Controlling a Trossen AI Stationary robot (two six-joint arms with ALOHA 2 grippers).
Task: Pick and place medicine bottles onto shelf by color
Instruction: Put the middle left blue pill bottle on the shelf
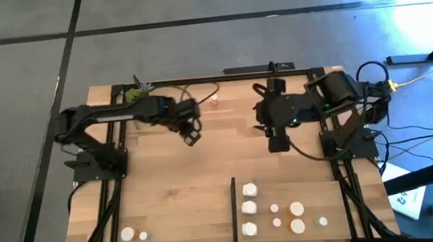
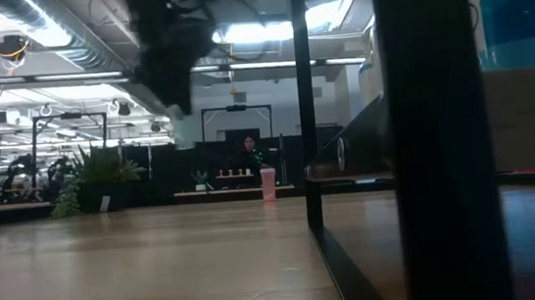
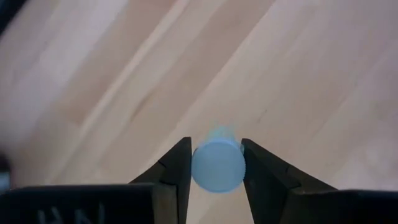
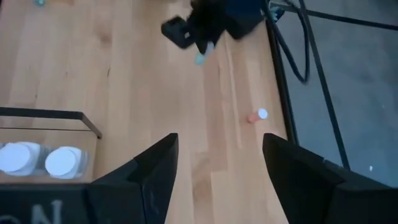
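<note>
Left claw (image 3: 217, 163) pinching a pale bottle (image 3: 217, 167) above bare tabletop (image 3: 298, 74), right claw (image 4: 217, 168) spread.

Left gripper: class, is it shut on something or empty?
Shut on a pale blue-green bottle: the left gripper has a finger against each side.

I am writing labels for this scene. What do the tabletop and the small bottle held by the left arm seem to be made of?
The tabletop looks like pale wood, matte: plank seams and grain lines show. The bottle, clamped between the left gripper's dark fingers, is probably plastic: smooth, pale bluish, evenly coloured, with no glassy shine, though the look leaves this open.
</note>
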